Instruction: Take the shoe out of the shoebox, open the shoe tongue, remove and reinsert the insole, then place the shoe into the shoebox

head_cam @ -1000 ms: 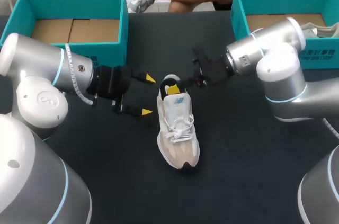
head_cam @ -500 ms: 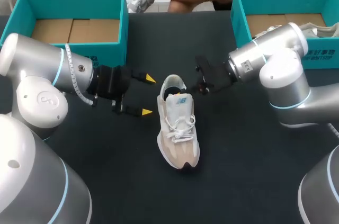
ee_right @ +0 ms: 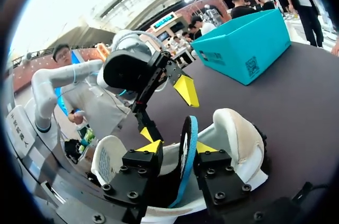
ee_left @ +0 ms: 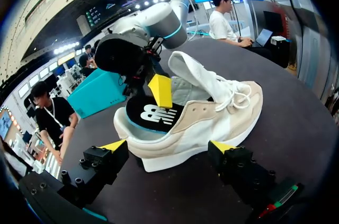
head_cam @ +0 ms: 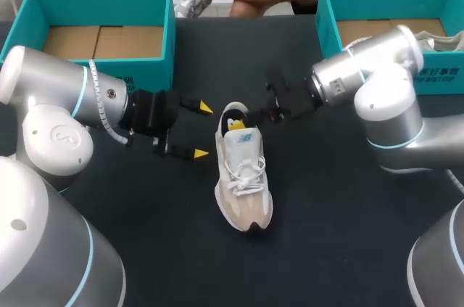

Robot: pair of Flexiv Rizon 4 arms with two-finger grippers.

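Your shoe [head_cam: 243, 176] lay out mid-bench, tongue [ee_left: 196, 73] up. Your right hand [ee_right: 177, 147] was letting go of the insole [ee_right: 186, 128], your left hand [head_cam: 202, 131] gaped alongside. Reinserting and boxing remained.

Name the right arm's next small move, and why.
Probably let go of the insole and draw back out of the shoe: the right gripper is opening around its raised heel edge, the rest lies inside, and the left gripper hangs open beside it.

Illegible print [head_cam: 444, 72] on shoebox [head_cam: 328, 24]
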